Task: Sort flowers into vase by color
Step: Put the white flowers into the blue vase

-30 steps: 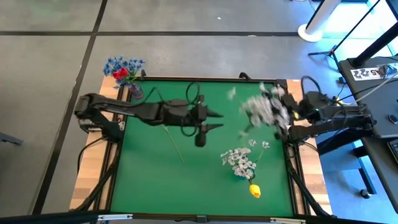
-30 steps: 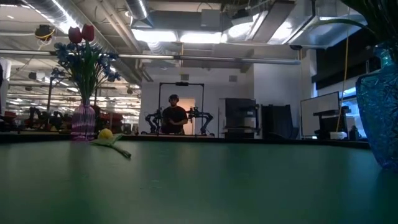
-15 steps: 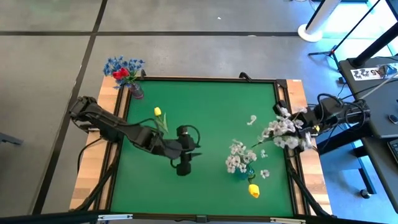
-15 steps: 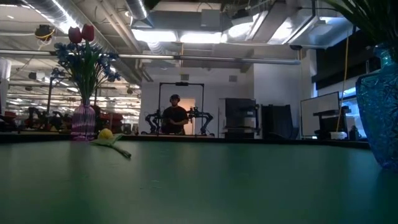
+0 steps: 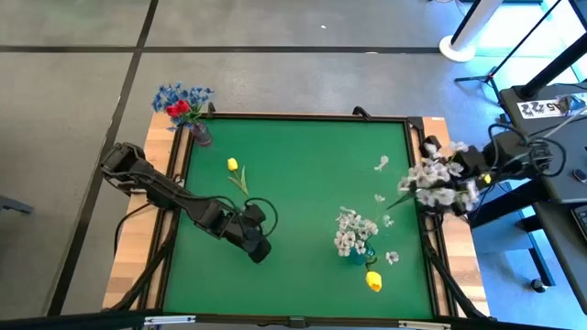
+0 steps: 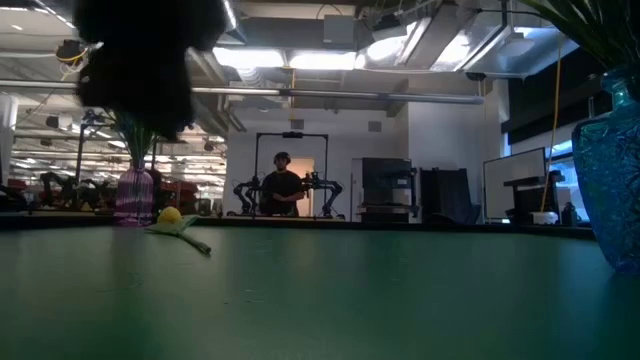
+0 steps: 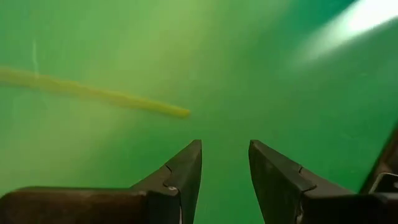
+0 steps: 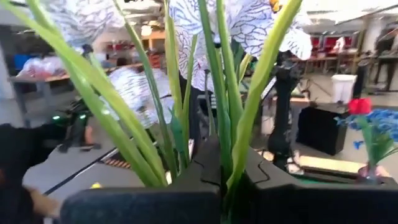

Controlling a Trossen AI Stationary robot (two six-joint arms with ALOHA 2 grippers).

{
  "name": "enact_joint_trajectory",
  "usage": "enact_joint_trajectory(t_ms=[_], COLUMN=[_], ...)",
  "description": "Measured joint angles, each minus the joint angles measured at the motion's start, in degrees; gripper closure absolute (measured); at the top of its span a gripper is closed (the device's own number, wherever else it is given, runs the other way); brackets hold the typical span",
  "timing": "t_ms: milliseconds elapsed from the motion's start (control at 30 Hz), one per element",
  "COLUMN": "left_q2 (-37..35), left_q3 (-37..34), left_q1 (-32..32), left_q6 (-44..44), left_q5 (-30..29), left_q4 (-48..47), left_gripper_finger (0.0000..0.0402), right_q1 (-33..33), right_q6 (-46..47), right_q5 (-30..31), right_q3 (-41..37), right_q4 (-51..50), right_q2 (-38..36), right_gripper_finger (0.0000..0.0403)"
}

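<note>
My left gripper (image 7: 225, 163) stands open, pointing down at the green mat near its front left (image 5: 260, 247), with nothing between its fingers. The bare end of a green stalk (image 7: 177, 112) lies just past them. A yellow tulip (image 5: 232, 165) lies on the mat, also seen in the low view (image 6: 170, 215). My right gripper (image 5: 468, 174) is at the table's right edge, shut on a bunch of white blossom sprays (image 5: 436, 179). A blue vase (image 5: 358, 253) holds white flowers and a yellow tulip (image 5: 373, 280). A purple vase (image 5: 200, 135) holds blue and red flowers. My right gripper pinches the green stalks (image 8: 219, 163) of the white sprays, several together, between its two fingers. The fingers are about level and come from the table's right. The stalks fan out past the fingertips and the white blossoms (image 8: 249, 25) are held clear of the table.
The purple vase stands at the far left corner, on the mat. The blue vase (image 6: 610, 190) stands near the front right. A few white blossoms (image 5: 382, 163) stick out over the mat. A person sits at another robot far behind the table (image 6: 280, 190).
My left gripper has swung from the mat's middle toward the near left, sunk toward the mat, tipped downward and rolled. My right gripper has drawn back toward the table's right edge, carrying the white sprays off the mat's right part.
</note>
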Motion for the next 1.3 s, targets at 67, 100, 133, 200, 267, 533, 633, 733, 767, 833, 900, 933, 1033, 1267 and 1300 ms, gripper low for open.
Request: enact_joint_trajectory(t_ms=[67, 100, 133, 200, 267, 533, 633, 733, 767, 833, 900, 933, 1033, 1267, 1300], left_q2=[-0.01, -0.01, -0.01, -0.01, -0.01, -0.01, -0.01, -0.01, -0.15, -0.33, -0.31, -0.27, -0.2, -0.07, -0.02], left_q3=[-1.86, -2.8, -3.67, -5.31, -7.04, -14.28, -17.6, -21.29, -22.46, -24.33, -25.19, -25.21, -25.22, -25.31, -25.33], left_q1=[-0.39, -0.53, -0.66, -0.61, -0.53, 4.95, 8.59, 12.25, 13.23, 14.42, 15.6, 15.95, 16.74, 18.75, 19.01], left_q6=[-3.67, -4.89, -6.03, -8.54, -11.47, -24.45, -25.14, -22.58, -21.13, -18.05, -17.18, -16.35, -13.81, -11.86, -11.69], left_q5=[0.25, -0.24, -0.83, -2.96, -5.91, -12.44, -12.64, -11.32, -11.1, -11.28, -11.49, -11.63, -11.73, -12.92, -13.42], left_q4=[-0.3, -0.48, -0.52, -0.52, -1.16, -3.01, 1.31, 9.24, 11.93, 16.73, 19.21, 19.45, 19.95, 20.52, 20.5], left_gripper_finger=[0.0273, 0.0273, 0.0273, 0.0273, 0.0273, 0.0273, 0.0273, 0.0273, 0.0273, 0.0273, 0.0273, 0.0273, 0.0273, 0.0278, 0.0284], right_q1=[0.02, 0.02, 0.02, 0.02, 0.02, 0.02, 0.02, 0.36, 1.12, 3.27, 5.66, 6.74, 9.7, 11.61, 11.61], right_q6=[0.26, 0.46, 0.53, 1.07, 2.82, 8.57, 7.76, 6.85, 5.99, 3.93, 1.75, 1.13, -1.31, -4.7, -4.42], right_q5=[-1.08, -2.09, -3.14, -5.64, -9.55, -20.12, -20.1, -20.1, -20.05, -20.05, -18.87, -17.66, -13.29, -7.45, -7.49], right_q3=[0.99, 0.38, -0.61, -3.44, -6.94, -13.39, -13.43, -14.0, -14.78, -16.74, -19.07, -20.29, -23.67, -26.83, -26.83], right_q4=[-2.38, -2.7, -2.53, -0.55, 4.3, 17.07, 18.29, 22.25, 24.29, 26.77, 29.19, 30.42, 34.96, 36.94, 36.84], right_q2=[0.06, -0.1, -0.26, -0.3, -0.27, -0.36, -0.14, 0.51, 0.62, 0.59, 0.62, 0.62, 0.65, 3.24, 3.77], right_gripper_finger=[0.0396, 0.0396, 0.0396, 0.0398, 0.0399, 0.0398, 0.0399, 0.0396, 0.0396, 0.0398, 0.0399, 0.0399, 0.0395, 0.0399, 0.0398])
